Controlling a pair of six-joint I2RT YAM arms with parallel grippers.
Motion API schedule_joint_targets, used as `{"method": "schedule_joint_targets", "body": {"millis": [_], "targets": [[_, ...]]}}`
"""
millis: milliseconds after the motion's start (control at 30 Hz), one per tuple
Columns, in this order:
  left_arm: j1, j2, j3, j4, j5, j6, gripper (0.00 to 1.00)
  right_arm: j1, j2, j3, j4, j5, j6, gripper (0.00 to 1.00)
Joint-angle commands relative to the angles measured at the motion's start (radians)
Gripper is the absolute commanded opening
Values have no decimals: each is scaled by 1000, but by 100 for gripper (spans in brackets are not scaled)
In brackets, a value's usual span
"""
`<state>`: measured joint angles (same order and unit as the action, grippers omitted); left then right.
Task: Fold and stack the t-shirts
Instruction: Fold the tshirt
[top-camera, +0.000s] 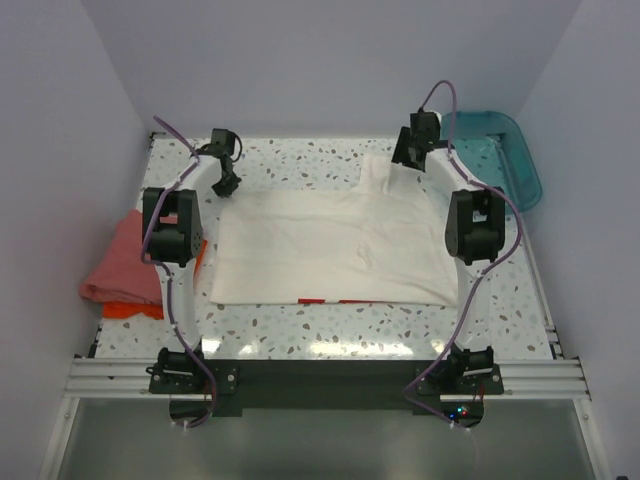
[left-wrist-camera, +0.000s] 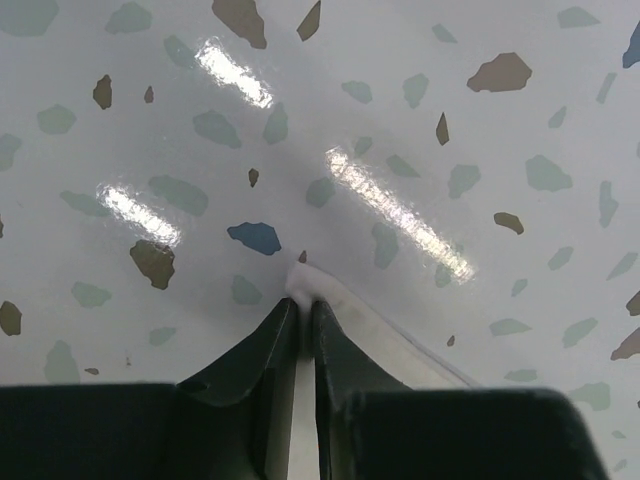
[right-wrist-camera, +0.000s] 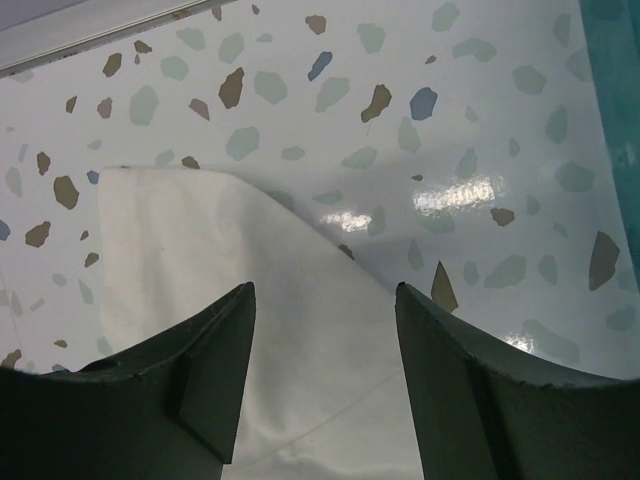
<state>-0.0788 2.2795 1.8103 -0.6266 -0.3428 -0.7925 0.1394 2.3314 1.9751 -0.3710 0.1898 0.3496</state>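
Left gripper is clenched on the 10 o'clock corner of the white tee, prob. to lift it for a fold. Right gripper hangs released over the 1 o'clock sleeve, nothing gripped yet. Tee lies flat at centre w/ the folded salmon-pink tee parked at 9 o'clock.

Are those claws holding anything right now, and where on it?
The left gripper pinches the white t-shirt by its far left corner; the right gripper hangs open over it, holding nothing.
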Motion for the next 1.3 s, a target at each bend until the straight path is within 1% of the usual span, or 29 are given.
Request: {"method": "schedule_joint_targets", "body": {"millis": [0,33,233,367,500,567,633,700,733,800,1067,1133,1167,1267], "targets": [[11,-5,0,57,33,13,14,-21,9,37,55,-33,-3,62],[11,-9,-5,62,37,15,10,-24,16,41,58,-42,-3,62],[11,-25,-20,91,59,29,0,-26,86,100,73,-121,-9,63],[11,-34,-29,97,59,42,0,-26,141,154,102,-170,-8,63],[11,-37,-34,100,57,52,0,-24,178,211,115,-178,-11,63],[11,-40,-34,102,59,55,0,-21,201,235,103,-171,-23,61],[11,-41,-34,105,64,55,0,-14,212,263,83,-164,-35,55],[11,-43,-34,110,70,55,0,-4,209,260,72,-156,-57,50],[11,-43,-34,111,71,55,0,0,207,257,72,-148,-64,46],[11,-43,-32,111,76,55,0,17,209,260,49,-122,-96,45],[11,-51,-51,114,73,58,0,48,241,312,-34,-58,-211,44],[11,-54,-54,114,73,58,0,51,255,337,-58,-49,-225,41],[13,-55,-55,116,73,59,0,54,259,350,-74,-44,-238,37],[13,-60,-55,114,73,61,0,60,278,387,-101,-26,-267,31]]}}
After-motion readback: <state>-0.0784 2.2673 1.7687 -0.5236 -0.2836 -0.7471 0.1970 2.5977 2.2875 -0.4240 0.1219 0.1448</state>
